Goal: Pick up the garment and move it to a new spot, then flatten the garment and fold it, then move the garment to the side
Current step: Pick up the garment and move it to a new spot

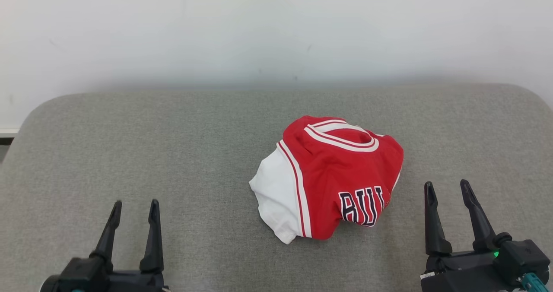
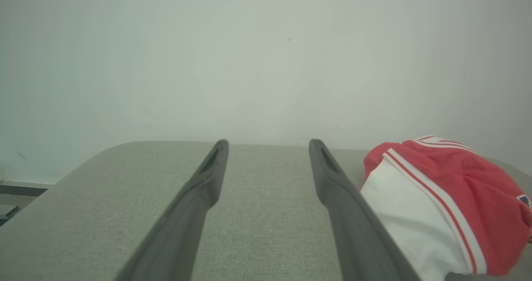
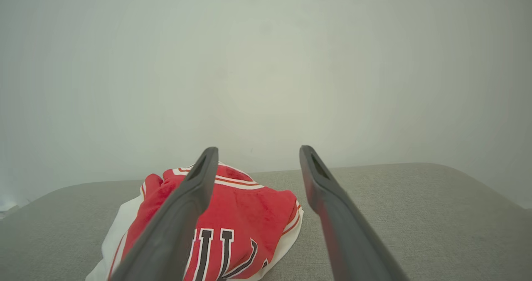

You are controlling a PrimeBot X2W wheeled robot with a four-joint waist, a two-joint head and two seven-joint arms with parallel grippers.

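Head view: one garment (image 1: 332, 175), a red jersey with a white side panel, white-and-red trim and dark lettering edged in white. It lies crumpled in a heap on the grey cushion (image 1: 173, 145), right of the cushion's middle and about midway between its far and near edges. Left gripper (image 1: 135, 204), over the cushion's near left part, jaws spread wide with nothing between them, well apart from the garment. Right gripper (image 1: 447, 185), over the cushion's near right part, jaws likewise wide and empty, near the garment's right edge and clear of it; a small green light (image 1: 496, 254) glows on its body. Pale wall (image 1: 259, 28) beyond the cushion's far edge. Left wrist view: left gripper (image 2: 268, 144), both dark fingers low over the cushion (image 2: 124, 198), wide apart, bare grey fabric between them. Garment (image 2: 449, 198) on the cushion past the right-hand finger, white panel toward the camera, red part behind. Right wrist view: right gripper (image 3: 258, 150), fingers wide apart over the cushion (image 3: 415, 206), holding nothing. Garment (image 3: 245, 206) on the cushion ahead and to the left, partly hidden behind the left-hand finger, lettering facing the camera.
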